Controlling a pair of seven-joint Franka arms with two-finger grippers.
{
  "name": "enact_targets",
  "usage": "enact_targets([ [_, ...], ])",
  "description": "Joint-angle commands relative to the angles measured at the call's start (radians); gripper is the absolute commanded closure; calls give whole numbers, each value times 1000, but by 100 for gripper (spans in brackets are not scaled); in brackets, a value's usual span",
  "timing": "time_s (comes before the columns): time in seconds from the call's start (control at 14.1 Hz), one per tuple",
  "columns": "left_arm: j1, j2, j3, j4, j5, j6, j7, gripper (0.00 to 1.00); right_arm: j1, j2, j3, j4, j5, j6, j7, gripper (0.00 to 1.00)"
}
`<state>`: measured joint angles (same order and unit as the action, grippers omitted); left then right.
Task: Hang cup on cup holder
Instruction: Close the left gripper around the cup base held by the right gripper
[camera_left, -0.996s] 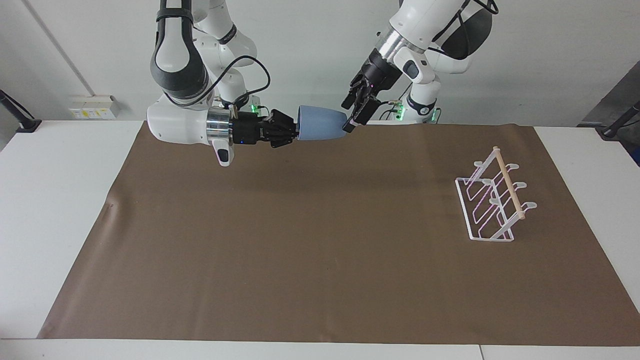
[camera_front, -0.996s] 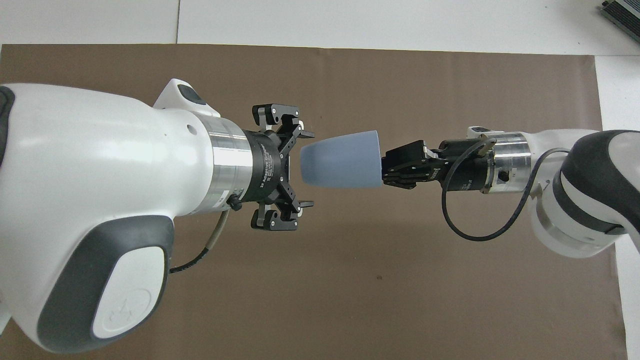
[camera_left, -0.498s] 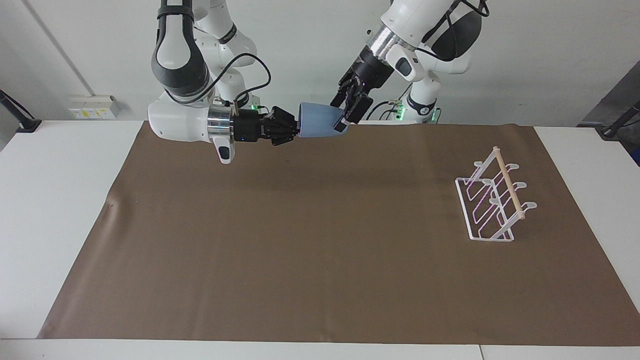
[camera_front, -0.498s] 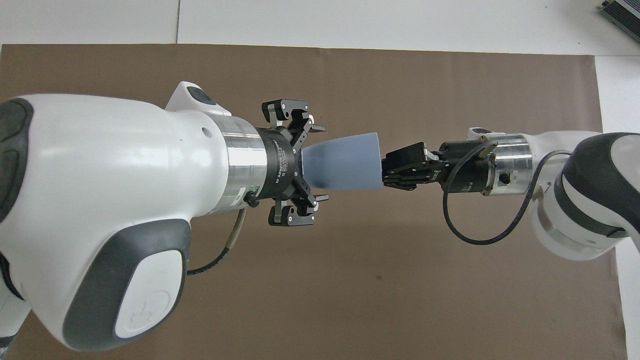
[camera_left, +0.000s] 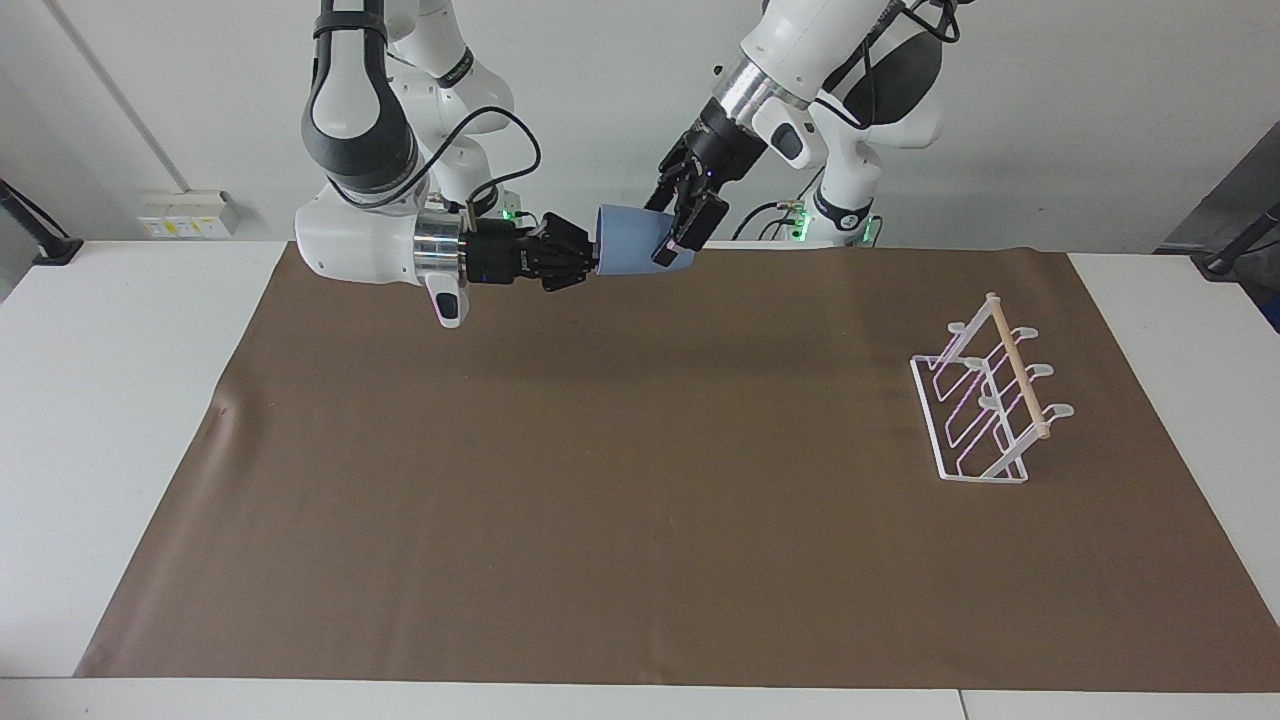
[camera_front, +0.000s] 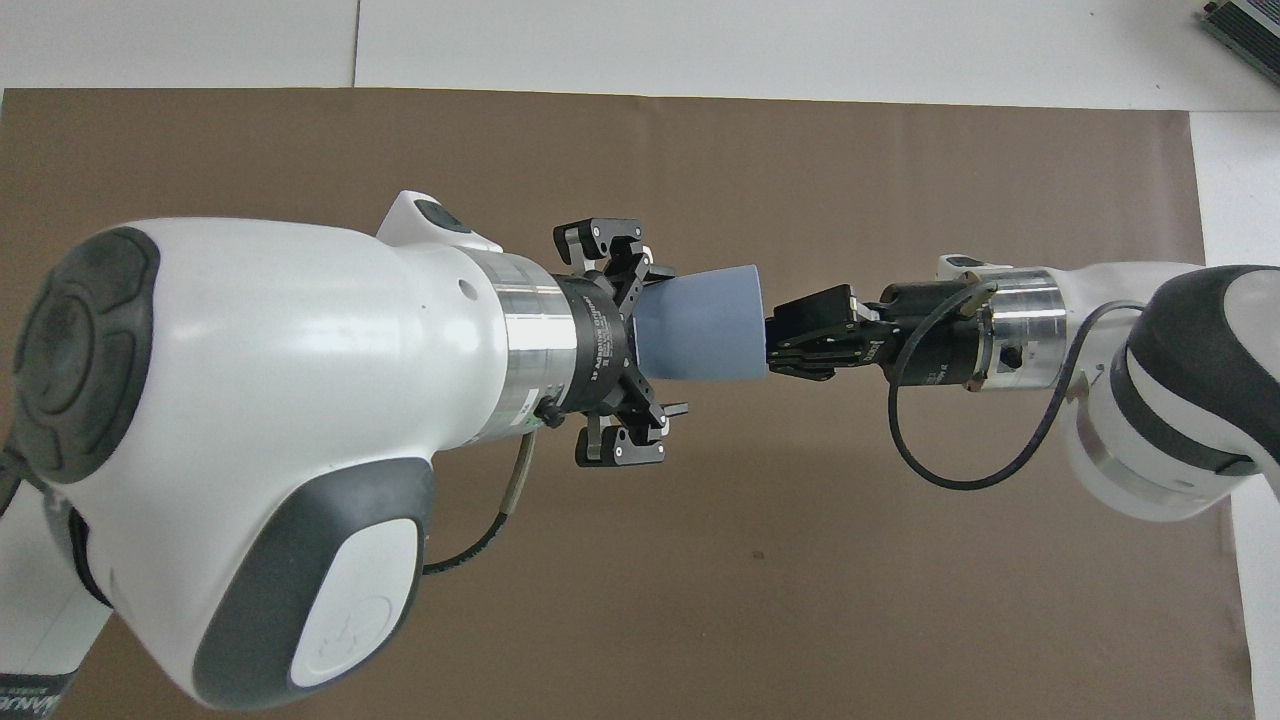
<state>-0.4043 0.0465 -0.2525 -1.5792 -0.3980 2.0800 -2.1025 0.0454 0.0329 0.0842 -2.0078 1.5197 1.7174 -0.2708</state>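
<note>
Both grippers and the cup (camera_left: 632, 252) are up in the air over the middle of the brown mat (camera_left: 640, 520). The right gripper (camera_left: 590, 258) is clamped shut on the rim at the cup's wide mouth and holds it on its side, with the narrower base pointing toward the left arm's end of the table. The left gripper (camera_left: 672, 232) comes down at a slant with its jaws spread wide around the base end of the cup; one finger (camera_left: 664, 249) crosses in front of the blue wall, and whether it touches the cup cannot be told. In the overhead view the left gripper (camera_front: 640, 350) covers the cup's (camera_front: 705, 322) base end while the right gripper (camera_front: 778, 340) meets the wide end.

The cup holder (camera_left: 988, 402) stands well apart from the cup, on the mat toward the left arm's end of the table, upright on its base, its wooden rod (camera_left: 1016, 364) across the top.
</note>
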Motion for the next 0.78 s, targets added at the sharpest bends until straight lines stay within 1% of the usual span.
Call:
enact_targets([
  [0.0,-30,-5,9,-13,1,21,-31,0,-15,-24,6,-29,34,-9,-38,100],
  [0.14,-31,-5,9,-28,10,44,-75,75,-16,-24,6,-28,34,-15,-36,100],
  [0.21,-31,-5,9,-28,11,51,-85,99,-18,-24,6,-29,34,-15,-36,100],
  [0.5,-31,-5,9,-28,63,48,-91,100,-19,-24,6,-28,34,-18,-36,100],
  [0.64,-31,-7,9,-28,67,49,-90,100,-19,-24,5,-28,33,-18,-35,100],
  [0.71,-31,-5,9,-28,79,48,-90,100,-22,-24,5,-28,33,-18,-22,86],
])
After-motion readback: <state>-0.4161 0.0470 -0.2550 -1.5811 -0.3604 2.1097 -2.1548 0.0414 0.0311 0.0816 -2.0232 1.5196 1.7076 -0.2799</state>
